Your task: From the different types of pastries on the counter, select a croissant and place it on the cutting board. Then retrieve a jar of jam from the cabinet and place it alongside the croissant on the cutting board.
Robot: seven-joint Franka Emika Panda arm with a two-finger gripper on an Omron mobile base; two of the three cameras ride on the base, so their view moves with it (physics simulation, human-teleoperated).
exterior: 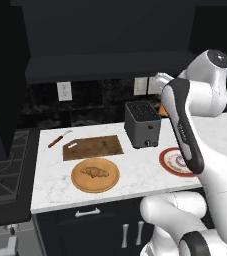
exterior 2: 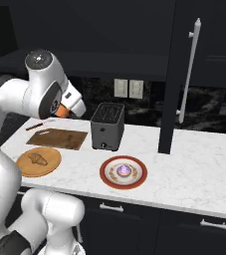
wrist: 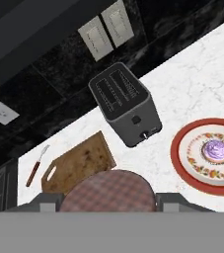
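Orange jar of jam (exterior 2: 61, 111) is clamped between my fingers; in the hand view its reddish-brown lid (wrist: 108, 191) sits between the two tips. My gripper (exterior 2: 64, 108) hangs in the air above the counter (exterior: 135, 172), near the grey toaster (exterior: 142, 124). Croissant (exterior: 95, 172) lies on the round wooden plate (exterior: 95, 175), just in front of the cutting board (exterior: 93, 147), not on it. Purple-topped pastry (wrist: 216, 149) sits on the red-rimmed plate (wrist: 182, 158), on the far side of the toaster from the board. Red-handled fork (exterior: 59, 138) lies beside the board's handle end.
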